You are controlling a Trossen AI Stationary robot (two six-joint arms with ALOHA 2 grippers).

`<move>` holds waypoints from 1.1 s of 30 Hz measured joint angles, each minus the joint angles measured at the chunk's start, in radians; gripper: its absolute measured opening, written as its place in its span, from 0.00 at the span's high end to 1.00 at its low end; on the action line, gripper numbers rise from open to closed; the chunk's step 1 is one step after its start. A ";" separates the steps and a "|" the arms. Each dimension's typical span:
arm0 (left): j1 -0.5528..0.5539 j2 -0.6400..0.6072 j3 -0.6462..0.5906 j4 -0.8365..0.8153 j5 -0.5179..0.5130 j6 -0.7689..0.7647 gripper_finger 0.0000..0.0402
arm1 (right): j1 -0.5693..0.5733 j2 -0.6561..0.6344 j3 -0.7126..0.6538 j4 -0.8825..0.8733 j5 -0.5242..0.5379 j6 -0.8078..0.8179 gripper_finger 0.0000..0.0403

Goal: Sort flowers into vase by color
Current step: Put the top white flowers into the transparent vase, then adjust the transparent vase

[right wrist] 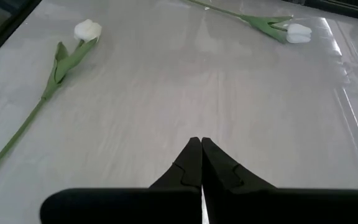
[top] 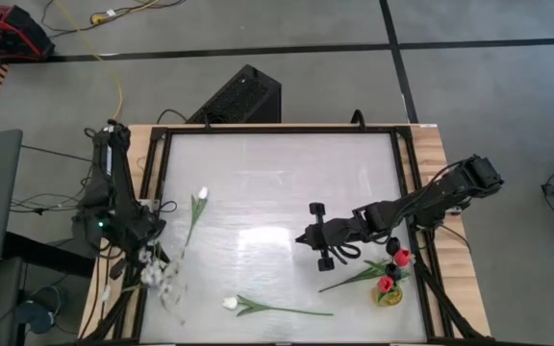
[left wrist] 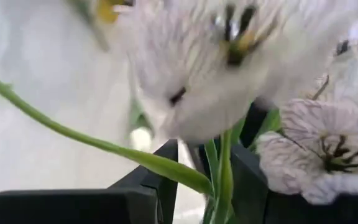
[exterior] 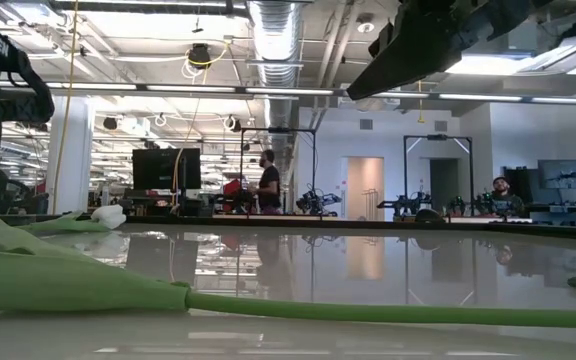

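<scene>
My left gripper (top: 154,261) hangs at the table's left edge among a sprig of white blossoms (top: 168,284). Its green stems (left wrist: 219,180) stand between the open fingers, with a gap beside one finger. One white tulip (top: 200,195) lies flat at the left. Another (top: 230,304) lies along the near edge, and its stem (exterior: 368,312) crosses the low view. Red flower heads (top: 387,284) stand in a small yellowish vase (top: 390,296) at the near right. My right gripper (right wrist: 201,149) is shut with nothing in it, above the table's middle right (top: 317,237). My left gripper has the sprig's green stems (left wrist: 224,186) between its fingers, close to one finger (left wrist: 250,180). I cannot tell whether the stems touch that finger. The blossoms stand past the fingertips, right in front of the camera.
A green leafy stem (top: 354,277) lies on the table slanting toward the vase, with a red head (top: 402,257) at its far end. A dark frame (top: 407,192) borders the white tabletop. Bare tabletop lies between the two white tulips and my right gripper.
</scene>
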 joint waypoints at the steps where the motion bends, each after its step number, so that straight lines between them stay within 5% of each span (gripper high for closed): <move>1: 0.000 0.000 0.031 -0.080 -0.004 -0.058 0.73 | 0.000 0.000 0.001 -0.010 0.000 -0.005 0.94; 8: 0.000 0.004 0.187 -0.447 -0.016 -0.366 0.73 | 0.000 0.000 0.090 -0.225 -0.001 -0.007 0.94; 25: 0.000 0.172 0.184 -0.387 0.040 -0.438 0.73 | 0.008 0.000 0.114 -0.262 -0.001 -0.013 0.94; 33: 0.095 0.186 0.184 -0.355 -0.076 -0.492 0.73 | 0.015 0.000 0.114 -0.261 0.000 -0.008 0.94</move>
